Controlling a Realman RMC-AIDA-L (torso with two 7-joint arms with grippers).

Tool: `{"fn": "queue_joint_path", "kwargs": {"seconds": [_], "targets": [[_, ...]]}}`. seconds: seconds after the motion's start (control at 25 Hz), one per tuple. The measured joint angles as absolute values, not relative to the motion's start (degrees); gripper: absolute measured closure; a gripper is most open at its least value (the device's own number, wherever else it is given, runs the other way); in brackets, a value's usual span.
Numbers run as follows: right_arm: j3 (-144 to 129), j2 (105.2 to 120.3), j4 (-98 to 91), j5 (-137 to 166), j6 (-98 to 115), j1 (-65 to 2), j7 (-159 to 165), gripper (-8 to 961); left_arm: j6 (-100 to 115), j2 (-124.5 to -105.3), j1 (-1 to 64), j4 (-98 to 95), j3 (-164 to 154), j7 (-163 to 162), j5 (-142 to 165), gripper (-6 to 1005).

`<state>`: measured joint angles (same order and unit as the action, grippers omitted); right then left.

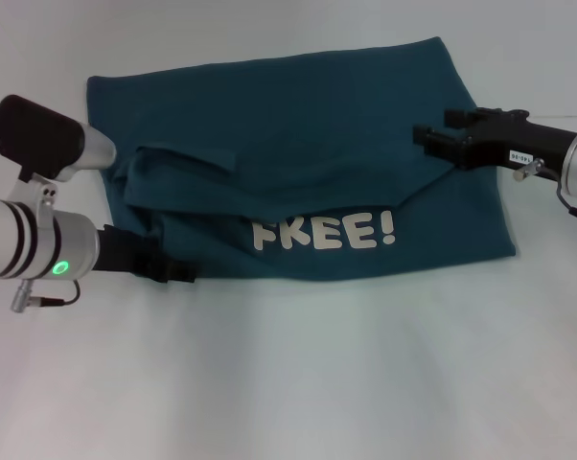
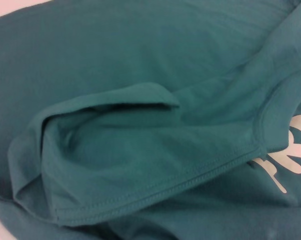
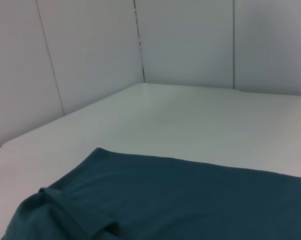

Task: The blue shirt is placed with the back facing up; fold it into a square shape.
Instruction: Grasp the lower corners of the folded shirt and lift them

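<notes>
On the white bench (image 1: 298,383), the large dark teal-blue cotton T-shirt (image 1: 298,125) lies partly folded, its near portion turned over so the white "FREE!" lettering (image 1: 324,233) faces up. The left gripper (image 1: 169,266) sits at the shirt's near-left edge, just beside the lettering; its fingers appear closed on the fabric, though the cloth hides the tips. The right gripper (image 1: 432,142) hovers over the shirt's right side, and its fingers are partly open. The left wrist view shows a bunched sleeve (image 2: 110,150) with its stitched hem doubled over, so the fold looks uneven there.

To do this step well, both arms should probably carry their edges level and at one pace, keeping the cloth taut between them. The crumpled sleeve needs tucking flat inside the outline before release, or the square will likely come out lumpy.
</notes>
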<state>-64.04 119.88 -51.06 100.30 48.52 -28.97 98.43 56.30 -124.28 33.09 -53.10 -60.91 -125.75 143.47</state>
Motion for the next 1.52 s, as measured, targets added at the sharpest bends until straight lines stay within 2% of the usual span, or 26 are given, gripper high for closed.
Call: {"fn": "queue_joint_path", "kwargs": {"seconds": [0.44,0.88,1.0,1.2,1.4,1.52], "targets": [[-63.8,119.88,-50.7,100.2,48.1,-28.5,98.9,382,53.5,-124.27,33.7,-50.1,-60.9,-123.7,141.8,226],[-63.7,119.88,-50.6,99.9,48.0,-28.4,99.0,389,53.7,-124.09,33.5,-50.0,-59.4,-124.3,141.8,413],[-63.7,119.88,-50.6,100.0,48.0,-28.3,99.2,389,53.9,-124.1,33.4,-50.0,-59.4,-124.3,141.8,660],[-63.6,119.86,-50.7,101.5,48.0,-27.7,101.2,390,55.5,-124.08,33.5,-50.0,-59.6,-124.0,141.9,886],[-63.1,119.8,-53.5,108.1,48.3,-27.0,106.8,392,57.1,-124.02,33.7,-50.0,-59.3,-123.9,141.9,979],[-63.6,119.86,-57.9,114.5,50.0,-26.5,113.6,392,58.1,-124.01,33.7,-50.3,-59.3,-123.9,141.9,978]]}}
